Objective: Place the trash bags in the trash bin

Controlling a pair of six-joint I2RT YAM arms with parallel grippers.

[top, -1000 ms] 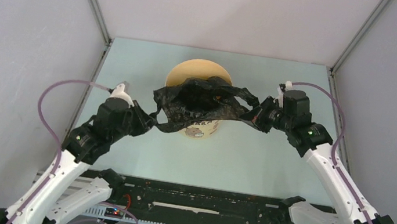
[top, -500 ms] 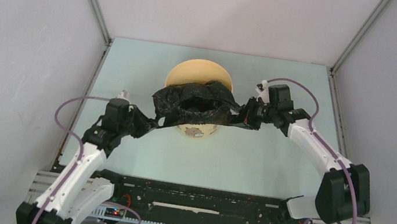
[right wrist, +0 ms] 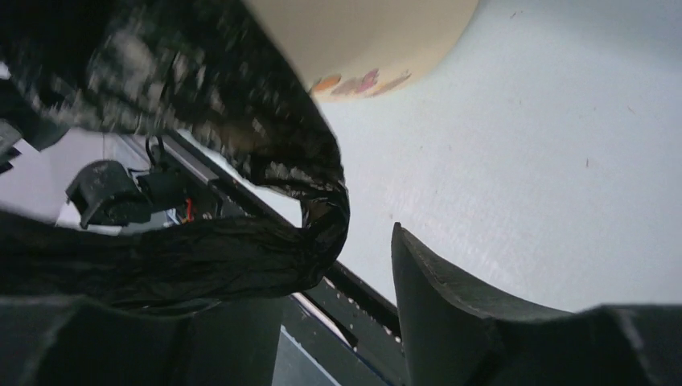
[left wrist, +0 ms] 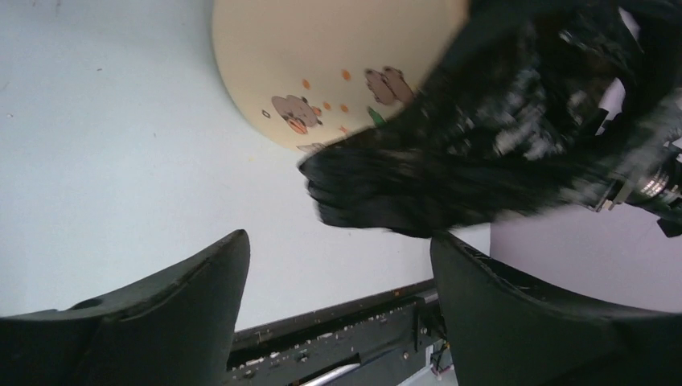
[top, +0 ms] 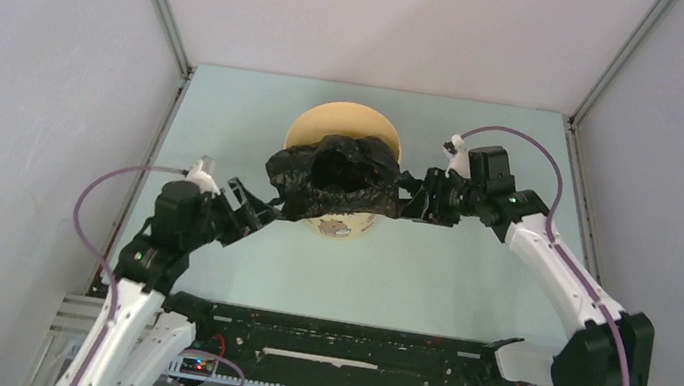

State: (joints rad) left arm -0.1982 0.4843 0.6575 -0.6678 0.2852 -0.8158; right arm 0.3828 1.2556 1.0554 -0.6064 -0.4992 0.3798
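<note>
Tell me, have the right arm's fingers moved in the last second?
Yes. The right fingers came down a little and are opening, letting go of the black trash bag over the yellow capybara bin.

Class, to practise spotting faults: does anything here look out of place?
No: the trash bag hangs over the mouth of the trash bin because it is still being fitted.
</note>
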